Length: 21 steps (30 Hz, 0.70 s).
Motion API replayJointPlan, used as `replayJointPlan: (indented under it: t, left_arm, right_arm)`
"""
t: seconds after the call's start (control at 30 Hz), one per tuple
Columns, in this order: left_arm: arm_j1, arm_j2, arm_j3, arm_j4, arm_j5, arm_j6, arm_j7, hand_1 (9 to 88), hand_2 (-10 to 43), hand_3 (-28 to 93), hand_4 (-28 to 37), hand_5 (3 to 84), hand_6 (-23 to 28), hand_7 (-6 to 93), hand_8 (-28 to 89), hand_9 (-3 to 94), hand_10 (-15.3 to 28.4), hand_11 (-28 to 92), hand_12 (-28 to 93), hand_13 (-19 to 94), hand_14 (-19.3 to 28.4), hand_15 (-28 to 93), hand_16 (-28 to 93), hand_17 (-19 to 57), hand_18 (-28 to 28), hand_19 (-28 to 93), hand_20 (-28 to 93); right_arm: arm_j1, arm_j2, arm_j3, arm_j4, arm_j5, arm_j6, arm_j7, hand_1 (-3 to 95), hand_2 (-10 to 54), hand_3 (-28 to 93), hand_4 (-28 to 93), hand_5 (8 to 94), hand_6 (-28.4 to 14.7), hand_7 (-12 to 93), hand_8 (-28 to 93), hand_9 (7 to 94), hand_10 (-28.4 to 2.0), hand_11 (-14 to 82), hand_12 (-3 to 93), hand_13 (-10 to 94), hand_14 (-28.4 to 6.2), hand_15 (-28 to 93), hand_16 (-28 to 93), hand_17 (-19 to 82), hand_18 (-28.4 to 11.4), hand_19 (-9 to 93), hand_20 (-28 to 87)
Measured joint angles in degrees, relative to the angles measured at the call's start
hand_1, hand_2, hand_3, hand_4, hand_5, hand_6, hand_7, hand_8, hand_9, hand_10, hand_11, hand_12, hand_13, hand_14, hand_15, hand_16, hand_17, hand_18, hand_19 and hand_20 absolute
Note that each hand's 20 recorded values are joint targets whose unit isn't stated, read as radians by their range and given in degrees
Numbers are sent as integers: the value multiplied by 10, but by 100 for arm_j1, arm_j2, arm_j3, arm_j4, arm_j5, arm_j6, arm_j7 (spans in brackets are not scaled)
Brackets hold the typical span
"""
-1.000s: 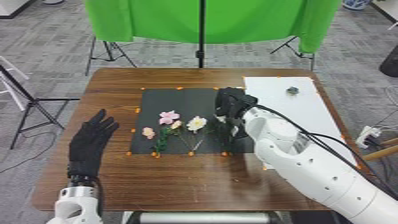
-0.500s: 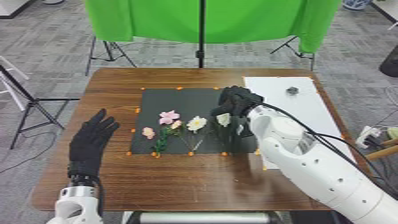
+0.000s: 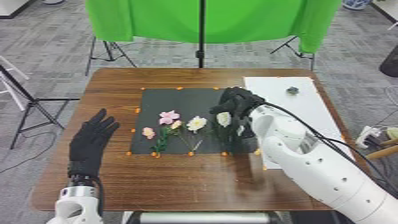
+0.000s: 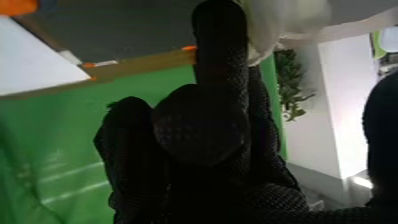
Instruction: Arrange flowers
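In the head view my right hand [image 3: 234, 104] is over the right part of the dark mat [image 3: 162, 102], curled round a white flower, its bloom [image 3: 224, 119] at the hand's lower left. The right wrist view has my right hand [image 4: 200, 130] with white petals [image 4: 302, 17] against a fingertip and green leaves [image 4: 289, 80] beside it; the grip on the stem is hidden. On the mat lie a large pink flower [image 3: 169, 117], a small pink one [image 3: 148, 132] and another white flower [image 3: 196, 123], with green stems. My left hand [image 3: 91, 142] is held open left of the mat.
A white sheet [image 3: 298, 110] covers the table's right side, with a small grey-green object [image 3: 292, 90] near its far end. Orange markers edge the mat. A green cloth [image 3: 160, 20] hangs beyond the brown table [image 3: 115, 185].
My right hand has risen slightly, and the white bloom beside it has come into sight. The left hand and the other flowers have not moved.
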<state>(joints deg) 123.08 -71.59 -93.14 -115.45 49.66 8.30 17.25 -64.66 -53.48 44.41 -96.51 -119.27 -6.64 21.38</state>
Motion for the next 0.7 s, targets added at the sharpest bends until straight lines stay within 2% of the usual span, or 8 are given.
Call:
replayJointPlan:
  t: [0.17,0.4,0.63,0.7]
  left_arm:
    - [-1,0,1,0,0,-2,0,198,-3,720,-279,411,43,97,-60,410,126,174,106,310,174,276,-16,29,132,106,200]
    - [2,0,-1,-1,0,-2,2,198,-3,720,-279,411,43,97,-62,411,125,174,106,310,173,276,-15,29,132,106,200]
    - [4,-1,-2,-2,0,-2,2,198,-4,720,-279,410,43,96,-61,410,125,174,105,309,173,275,-16,29,132,106,200]
    - [4,-4,-4,-2,0,-2,3,198,-4,720,-279,410,43,95,-61,410,127,174,106,309,173,276,-15,29,132,105,200]
  right_arm:
    - [-54,-14,74,-19,578,-34,48,127,9,590,-155,594,-22,94,-78,840,-153,188,200,910,-49,551,338,662,-124,932,538]
    - [-152,-20,227,-39,-361,-38,109,120,13,588,-156,594,-16,96,-77,848,-154,196,206,911,-52,554,338,662,-127,932,538]
    - [-142,90,302,-67,-370,-41,177,115,16,586,-158,598,-14,97,-78,852,-154,202,210,912,-52,555,337,661,-127,932,540]
    - [-144,129,323,-91,-394,-42,182,124,13,591,-154,601,-14,99,-78,820,-161,193,208,888,-64,555,339,633,-140,932,542]
